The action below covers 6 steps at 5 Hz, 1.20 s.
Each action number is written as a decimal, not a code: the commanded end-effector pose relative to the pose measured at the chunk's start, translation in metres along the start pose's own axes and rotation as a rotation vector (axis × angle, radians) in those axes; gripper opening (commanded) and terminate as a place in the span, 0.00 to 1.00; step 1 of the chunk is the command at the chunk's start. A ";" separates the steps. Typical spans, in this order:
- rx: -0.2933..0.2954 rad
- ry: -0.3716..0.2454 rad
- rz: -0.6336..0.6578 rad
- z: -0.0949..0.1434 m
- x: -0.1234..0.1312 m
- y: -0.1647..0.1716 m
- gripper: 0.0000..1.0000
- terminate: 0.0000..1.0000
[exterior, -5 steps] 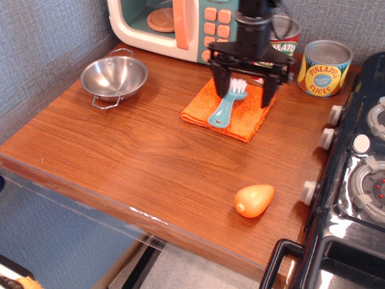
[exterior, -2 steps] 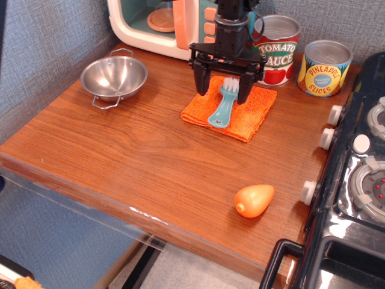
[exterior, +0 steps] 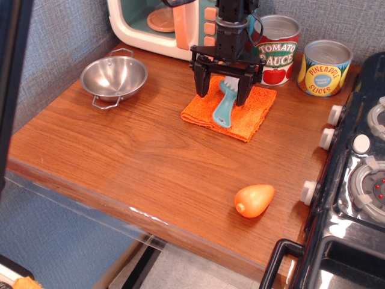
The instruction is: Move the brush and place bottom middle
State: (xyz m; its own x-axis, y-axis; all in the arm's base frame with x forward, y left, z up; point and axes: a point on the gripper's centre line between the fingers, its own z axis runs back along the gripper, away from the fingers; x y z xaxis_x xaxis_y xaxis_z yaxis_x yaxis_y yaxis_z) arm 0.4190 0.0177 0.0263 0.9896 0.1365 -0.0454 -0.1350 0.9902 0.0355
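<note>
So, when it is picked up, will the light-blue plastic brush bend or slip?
The light-blue plastic brush looks like moulded plastic, so it is probably stiff and light. Its flat, smooth handle may slip in the open end effector. It lies on the orange cloth, which could drag along.

The pincer (exterior: 223, 95) hides part of the brush's (exterior: 224, 108) white bristles, and the top edge cuts off the toy microwave (exterior: 165, 27).
</note>
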 end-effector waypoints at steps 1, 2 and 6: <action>-0.018 -0.066 -0.007 0.022 0.006 -0.001 1.00 0.00; -0.024 -0.071 -0.016 0.021 0.005 -0.005 0.00 0.00; -0.040 -0.232 -0.077 0.080 -0.023 0.001 0.00 0.00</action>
State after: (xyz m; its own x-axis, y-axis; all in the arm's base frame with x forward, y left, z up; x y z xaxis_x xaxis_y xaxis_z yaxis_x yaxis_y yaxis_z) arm 0.3932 0.0082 0.0836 0.9911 0.0588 0.1192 -0.0585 0.9983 -0.0058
